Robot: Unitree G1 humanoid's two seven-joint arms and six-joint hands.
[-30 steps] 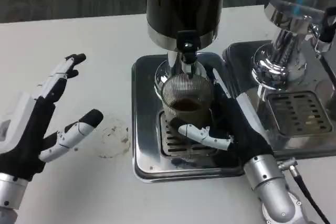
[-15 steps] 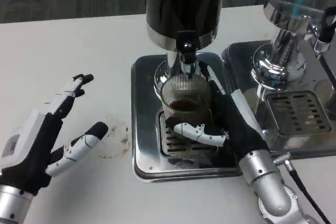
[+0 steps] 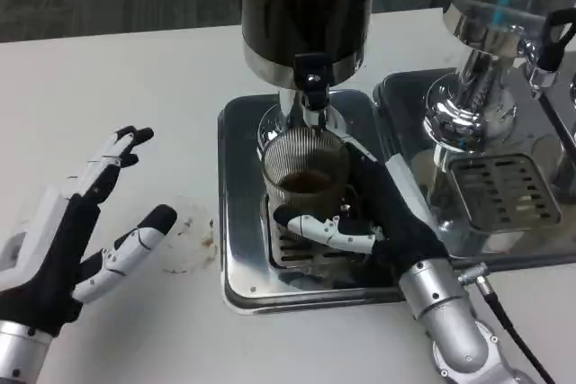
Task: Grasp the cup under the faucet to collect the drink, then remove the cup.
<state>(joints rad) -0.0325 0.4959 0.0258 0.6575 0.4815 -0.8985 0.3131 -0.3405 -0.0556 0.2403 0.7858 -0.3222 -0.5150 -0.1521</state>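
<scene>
Right hand (image 3: 382,222) grips cup (image 3: 304,177) (tray rim (image 3: 236,290) close), left hand (image 3: 67,236) spread.

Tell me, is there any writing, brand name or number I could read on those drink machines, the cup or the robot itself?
None can be read.
Dark dispenser: no label visible.
Chrome dispenser: a blue patch, too blurred to read.
Ribbed cup, steel tray, left hand, right hand: no text.

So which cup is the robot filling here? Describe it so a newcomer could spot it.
Find the dark drink dispenser at top centre, standing on a steel drip tray. Directly under its black tap sits the cup: clear ribbed glass with a little brown drink inside, gripped by the right robot hand.
</scene>
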